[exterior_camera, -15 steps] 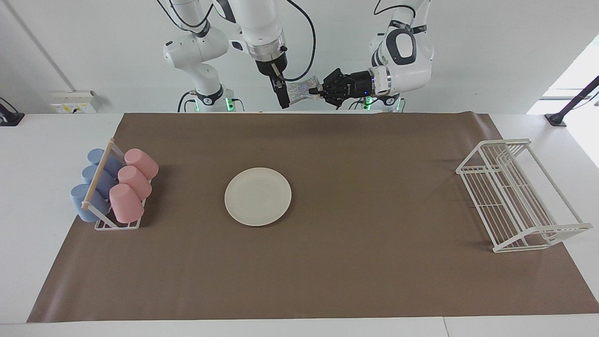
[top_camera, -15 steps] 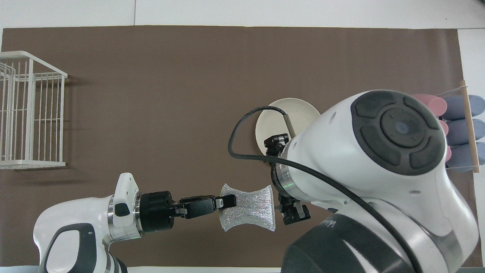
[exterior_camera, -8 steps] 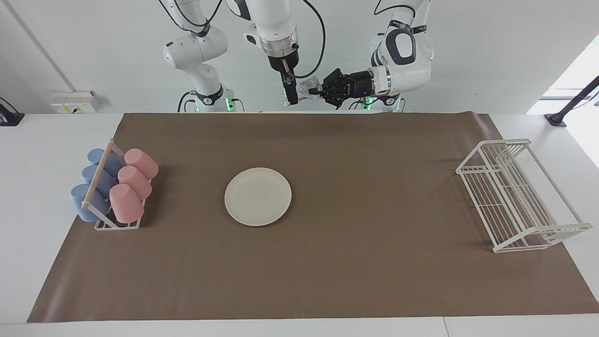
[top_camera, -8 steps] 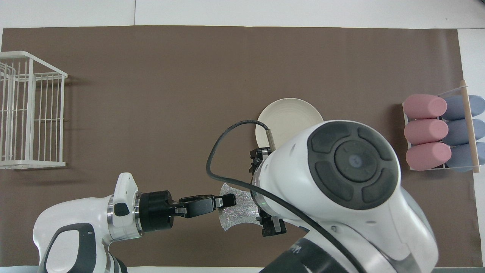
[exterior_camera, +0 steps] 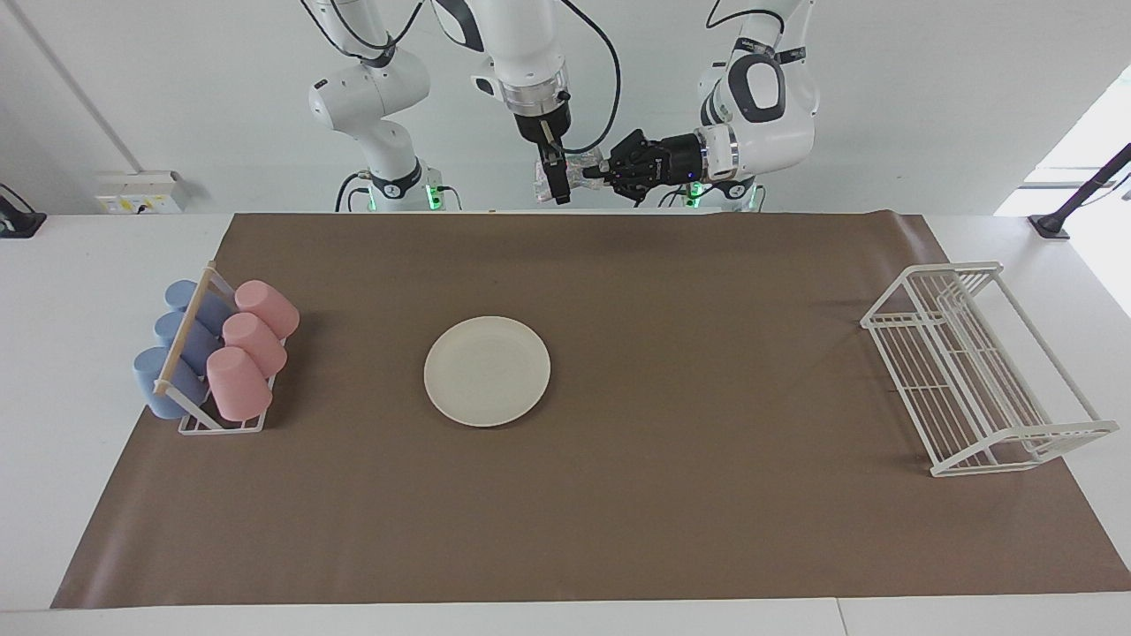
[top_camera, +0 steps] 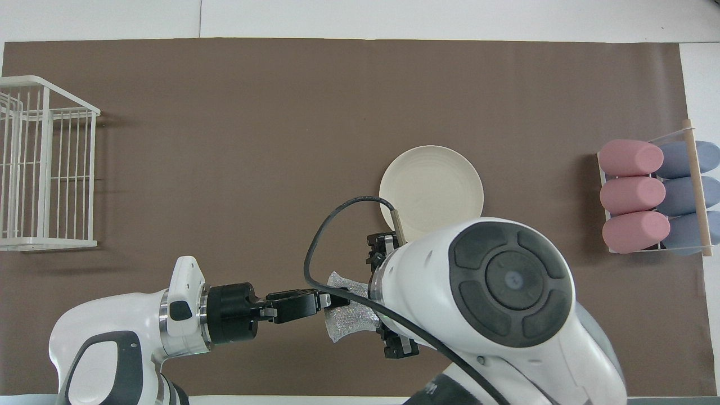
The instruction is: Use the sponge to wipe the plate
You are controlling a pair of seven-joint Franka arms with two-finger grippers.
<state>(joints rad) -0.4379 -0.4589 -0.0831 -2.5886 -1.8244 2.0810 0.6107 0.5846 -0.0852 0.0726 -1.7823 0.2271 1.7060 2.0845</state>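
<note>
Partly hidden by the right arm point(top_camera: 495, 304), the sponge point(top_camera: 346, 320) shows little.

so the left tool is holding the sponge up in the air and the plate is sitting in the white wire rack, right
Not quite. The plate is not in the white wire rack; it lies flat on the brown mat, toward the right arm's end, as the facing view shows. The rest holds: the left tool is shut on the sponge, up in the air.
</note>
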